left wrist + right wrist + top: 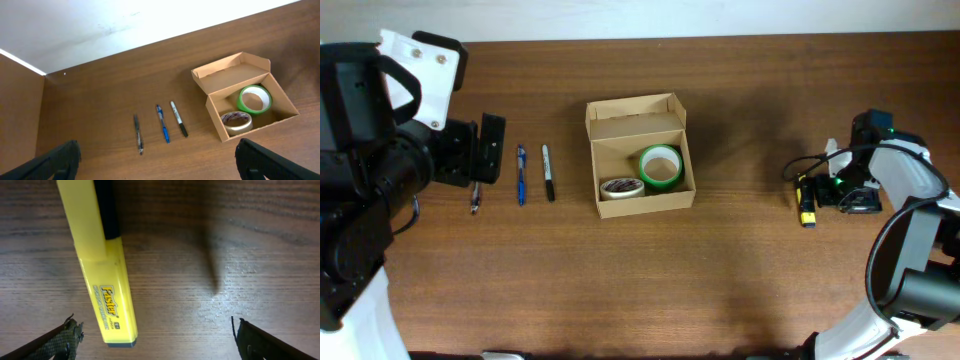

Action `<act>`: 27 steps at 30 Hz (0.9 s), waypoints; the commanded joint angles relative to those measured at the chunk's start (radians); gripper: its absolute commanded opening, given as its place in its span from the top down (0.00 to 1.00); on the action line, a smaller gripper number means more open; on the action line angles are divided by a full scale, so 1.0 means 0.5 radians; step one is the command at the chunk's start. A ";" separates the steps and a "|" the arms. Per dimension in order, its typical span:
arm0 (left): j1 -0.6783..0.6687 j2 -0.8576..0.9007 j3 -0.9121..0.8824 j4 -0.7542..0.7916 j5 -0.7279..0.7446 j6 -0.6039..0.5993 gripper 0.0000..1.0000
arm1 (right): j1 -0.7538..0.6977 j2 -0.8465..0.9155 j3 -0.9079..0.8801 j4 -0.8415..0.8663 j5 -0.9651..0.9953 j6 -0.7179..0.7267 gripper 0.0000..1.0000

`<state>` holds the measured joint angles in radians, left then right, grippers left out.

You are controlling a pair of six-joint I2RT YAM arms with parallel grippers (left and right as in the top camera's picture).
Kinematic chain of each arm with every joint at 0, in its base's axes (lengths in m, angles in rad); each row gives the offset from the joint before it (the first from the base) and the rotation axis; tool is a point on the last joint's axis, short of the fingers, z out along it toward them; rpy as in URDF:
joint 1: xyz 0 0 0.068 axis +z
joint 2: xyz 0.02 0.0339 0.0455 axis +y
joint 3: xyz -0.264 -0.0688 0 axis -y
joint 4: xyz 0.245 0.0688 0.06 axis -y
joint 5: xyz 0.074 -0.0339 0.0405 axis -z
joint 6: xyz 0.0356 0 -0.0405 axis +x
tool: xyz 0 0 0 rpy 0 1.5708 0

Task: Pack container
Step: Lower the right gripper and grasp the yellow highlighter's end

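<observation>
The tan cardboard container [605, 170] sits open at the table's middle, flap lid folded back; it also shows in the left wrist view [214, 105]. Inside lie a green tape roll [660, 166] and a clear tape roll [620, 187]. Left of it lie three pens: a black marker [548, 172], a blue pen [521, 174] and a dark pen [475, 198]. A yellow highlighter [105, 275] lies on the table at the right [807, 204]. My left gripper [157, 162] is open and empty, above the pens. My right gripper [155, 340] is open, low over the highlighter, not touching it.
The table's far edge meets a white wall [125, 25]. The right arm's cable [810, 163] loops over the table near the highlighter.
</observation>
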<state>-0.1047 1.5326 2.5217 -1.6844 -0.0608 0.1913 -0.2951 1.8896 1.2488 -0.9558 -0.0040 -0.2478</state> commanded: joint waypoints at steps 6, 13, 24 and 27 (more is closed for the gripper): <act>-0.008 0.002 0.002 -0.005 -0.014 0.033 0.01 | 0.008 0.099 -0.024 0.005 -0.144 -0.020 0.04; -0.008 0.002 0.002 -0.005 -0.014 0.033 0.01 | 0.065 0.161 -0.024 0.042 -0.149 -0.022 0.05; -0.008 0.002 0.002 -0.005 -0.014 0.032 0.01 | 0.163 0.255 -0.024 0.067 -0.150 -0.020 0.17; -0.008 0.002 0.002 -0.005 -0.014 0.032 0.01 | 0.189 0.278 -0.026 0.075 -0.150 -0.014 0.18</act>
<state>-0.1047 1.5326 2.5217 -1.6844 -0.0608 0.1917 -0.2333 1.9648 1.2476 -0.9329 0.0071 -0.2451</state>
